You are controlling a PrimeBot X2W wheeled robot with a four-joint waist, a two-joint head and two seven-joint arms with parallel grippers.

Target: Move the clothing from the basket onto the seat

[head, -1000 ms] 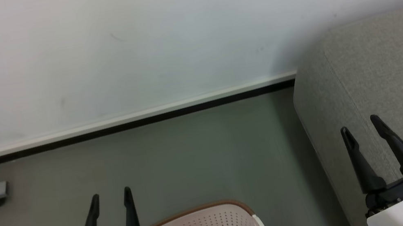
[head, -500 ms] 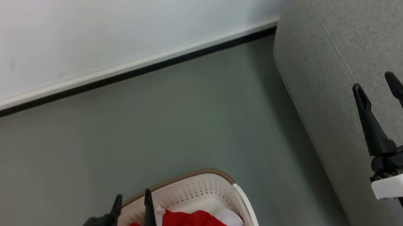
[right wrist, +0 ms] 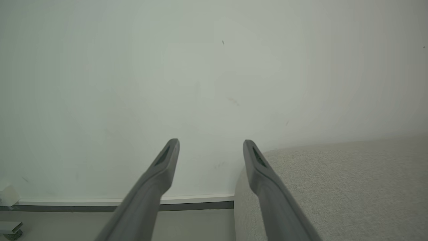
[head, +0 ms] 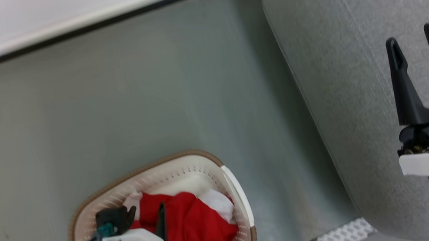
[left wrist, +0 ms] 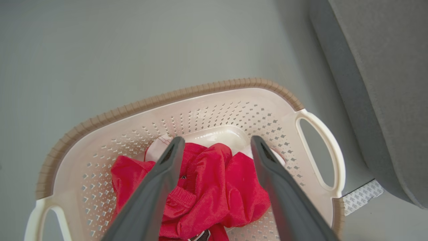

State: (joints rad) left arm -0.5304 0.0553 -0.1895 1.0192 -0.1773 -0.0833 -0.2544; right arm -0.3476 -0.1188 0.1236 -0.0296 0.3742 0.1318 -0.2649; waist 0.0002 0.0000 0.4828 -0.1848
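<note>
**Left gripper poised over the basket, clothing directly below**

The clothing [head: 191, 226] lies bunched in the bottom of the basket [head: 140, 173], which stands on the floor [head: 103, 91] just beside the seat [head: 339, 50]. None of it is on the seat yet.

The left gripper [head: 147, 207] hangs inside the rim's outline, its fingers spread wide and holding nothing. The right gripper [head: 410, 34] is equally wide open and empty. It is above the seat, well apart from the basket, so the left arm is plainly the nearer one.

The left wrist view settles the key relation. The red heap sits between and just beyond the two fingers, and the basket's long axis runs across the gap between them. The heap is crumpled, with no clear long axis of its own. A straight descent looks enough to straddle a fold.

The head view cannot show that alignment, since the arm covers part of the heap, but it shows the seat lying to the basket's right. The right wrist view looks mostly at wall and the seat's corner.
</note>
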